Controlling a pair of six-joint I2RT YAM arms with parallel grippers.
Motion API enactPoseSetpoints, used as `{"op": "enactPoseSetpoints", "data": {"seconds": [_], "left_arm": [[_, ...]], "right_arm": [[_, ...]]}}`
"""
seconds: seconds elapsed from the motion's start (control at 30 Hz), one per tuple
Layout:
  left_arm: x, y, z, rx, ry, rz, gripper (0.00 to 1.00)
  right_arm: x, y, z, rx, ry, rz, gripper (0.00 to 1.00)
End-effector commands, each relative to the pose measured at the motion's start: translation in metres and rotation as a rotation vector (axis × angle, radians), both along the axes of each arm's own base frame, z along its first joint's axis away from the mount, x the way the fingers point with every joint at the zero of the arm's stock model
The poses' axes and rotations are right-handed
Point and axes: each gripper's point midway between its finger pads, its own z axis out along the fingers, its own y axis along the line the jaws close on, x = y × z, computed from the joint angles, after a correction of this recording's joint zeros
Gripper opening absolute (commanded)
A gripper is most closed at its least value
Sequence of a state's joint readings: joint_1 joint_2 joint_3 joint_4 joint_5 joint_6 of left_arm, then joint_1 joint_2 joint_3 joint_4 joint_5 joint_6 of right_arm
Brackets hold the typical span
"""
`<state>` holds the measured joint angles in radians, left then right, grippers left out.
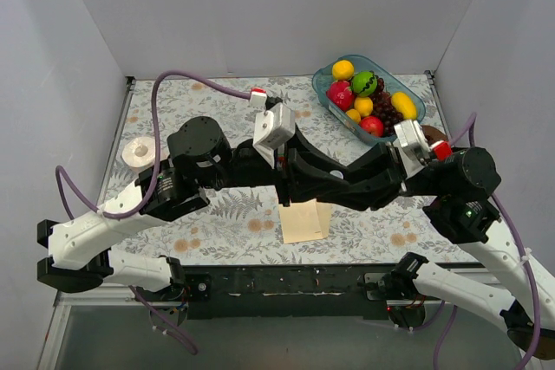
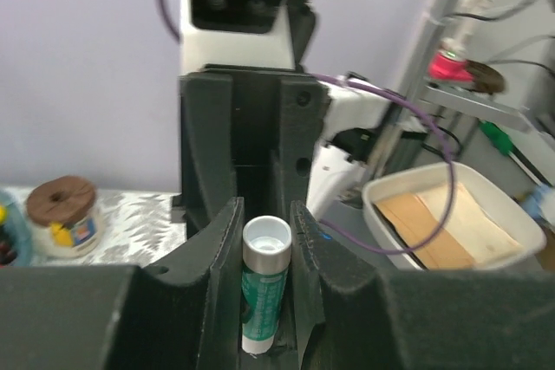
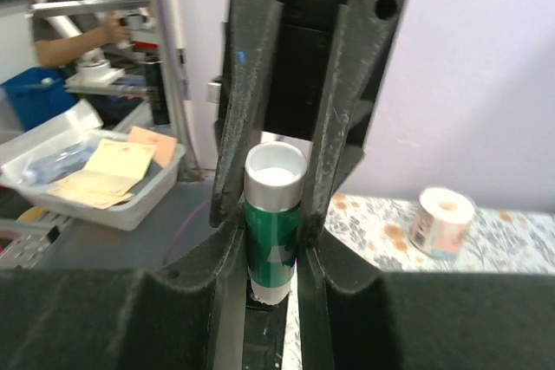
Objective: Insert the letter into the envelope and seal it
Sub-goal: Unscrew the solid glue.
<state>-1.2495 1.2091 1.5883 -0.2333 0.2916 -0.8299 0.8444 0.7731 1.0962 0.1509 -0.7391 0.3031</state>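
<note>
Green plastic glue stick (image 2: 260,301) with white ends was gripped by left pincer (image 2: 264,223) and right pincer (image 3: 273,240) together, pale cream paper envelope (image 1: 305,221) seen flat on the table (image 1: 217,214) just below them. Pulled crooked, the stick could be dropped and glue smeared.

Right claw (image 3: 270,253) clamped on a green cylindrical tube (image 3: 274,236), silver collar and white end up. Looks like a glue stick, but the label is unreadable. Left claw (image 3: 276,181) comes in from above, dark fingers (image 3: 245,127) pressed on the same tube's collar. Floral-patterned bench (image 3: 373,218) behind, small white roll with a peach top (image 3: 440,221) on it at right. Grey plastic tray (image 3: 130,207) of cream and peach paper sheets (image 3: 111,165) at left.
</note>
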Motion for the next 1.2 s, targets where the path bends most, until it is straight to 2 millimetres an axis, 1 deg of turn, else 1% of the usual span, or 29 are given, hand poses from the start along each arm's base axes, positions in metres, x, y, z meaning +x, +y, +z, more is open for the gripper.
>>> {"op": "enactPoseSetpoints", "data": {"seconds": [0.0, 0.1, 0.2, 0.23, 0.27, 0.3, 0.33, 0.37, 0.4, 0.43, 0.47, 0.5, 0.53, 0.57, 0.67, 0.7, 0.73, 0.77, 0.8, 0.83, 0.87, 0.9, 0.93, 1.03, 1.17], "left_arm": [[-0.043, -0.016, -0.026, 0.119, 0.000, -0.285, 0.00], [-0.045, -0.015, -0.024, 0.105, -0.012, -0.290, 0.00], [-0.039, 0.000, -0.009, 0.038, -0.036, -0.225, 0.00], [-0.035, 0.010, 0.001, 0.003, -0.040, -0.175, 0.04], [-0.031, 0.012, 0.001, -0.009, -0.040, -0.147, 0.07], [-0.027, 0.016, 0.003, -0.020, -0.037, -0.117, 0.16], [-0.024, 0.021, 0.007, -0.036, -0.037, -0.091, 0.27], [-0.019, 0.030, 0.013, -0.070, -0.035, -0.042, 0.43], [-0.016, 0.035, 0.016, -0.088, -0.030, -0.019, 0.75], [-0.013, 0.038, 0.019, -0.104, -0.022, 0.004, 0.82], [-0.005, 0.046, 0.026, -0.143, -0.012, 0.065, 0.86], [-0.001, 0.050, 0.028, -0.161, -0.006, 0.089, 0.88], [0.004, 0.054, 0.030, -0.178, 0.009, 0.122, 0.89], [0.014, 0.061, 0.037, -0.215, 0.021, 0.186, 0.89], [0.041, 0.066, 0.032, -0.214, 0.078, 0.332, 0.88], [0.058, 0.069, 0.031, -0.215, 0.109, 0.429, 0.86], [0.064, 0.069, 0.029, -0.209, 0.124, 0.463, 0.84], [0.071, 0.069, 0.024, -0.189, 0.138, 0.501, 0.81], [0.080, 0.067, 0.024, -0.180, 0.151, 0.545, 0.79], [0.084, 0.065, 0.017, -0.150, 0.158, 0.569, 0.77], [0.089, 0.061, 0.014, -0.130, 0.164, 0.587, 0.72], [0.095, 0.051, 0.005, -0.094, 0.170, 0.610, 0.71], [0.097, 0.049, 0.005, -0.069, 0.171, 0.618, 0.69], [0.104, 0.033, -0.008, -0.002, 0.168, 0.632, 0.65], [0.104, 0.025, -0.015, 0.027, 0.161, 0.622, 0.59]], "right_arm": [[-0.039, -0.007, 0.018, 0.044, -0.135, 0.228, 0.01], [-0.041, -0.005, 0.018, 0.026, -0.123, 0.255, 0.01], [-0.036, -0.005, 0.020, 0.039, -0.120, 0.210, 0.01], [-0.030, -0.003, 0.020, 0.037, -0.102, 0.178, 0.01], [-0.027, -0.004, 0.021, 0.042, -0.099, 0.150, 0.01], [-0.022, -0.003, 0.021, 0.045, -0.101, 0.117, 0.01], [-0.014, -0.002, 0.021, 0.044, -0.078, 0.070, 0.01], [-0.009, -0.001, 0.021, 0.043, -0.065, 0.042, 0.01], [-0.004, 0.000, 0.021, 0.042, -0.055, 0.015, 0.01], [0.008, 0.001, 0.022, 0.046, -0.036, -0.044, 0.01], [0.015, 0.004, 0.018, 0.032, -0.012, -0.072, 0.01], [0.019, 0.004, 0.017, 0.028, 0.001, -0.096, 0.01], [0.028, 0.005, 0.017, 0.031, 0.018, -0.139, 0.01], [0.033, 0.006, 0.015, 0.027, 0.030, -0.158, 0.01], [0.044, 0.008, 0.012, 0.020, 0.062, -0.210, 0.01], [0.046, 0.008, 0.010, 0.011, 0.073, -0.219, 0.01], [0.051, 0.008, 0.012, 0.013, 0.084, -0.241, 0.01], [0.054, 0.009, 0.010, 0.005, 0.092, -0.252, 0.01], [0.059, 0.009, 0.008, -0.003, 0.107, -0.279, 0.01], [0.062, 0.009, 0.008, -0.005, 0.116, -0.292, 0.01], [0.065, 0.009, 0.007, -0.009, 0.125, -0.310, 0.01], [0.071, 0.009, 0.003, -0.022, 0.146, -0.337, 0.01], [0.075, 0.010, 0.003, -0.021, 0.150, -0.350, 0.01], [0.083, 0.011, -0.005, -0.061, 0.191, -0.387, 0.01], [0.087, 0.010, -0.007, -0.060, 0.202, -0.410, 0.01]]}}
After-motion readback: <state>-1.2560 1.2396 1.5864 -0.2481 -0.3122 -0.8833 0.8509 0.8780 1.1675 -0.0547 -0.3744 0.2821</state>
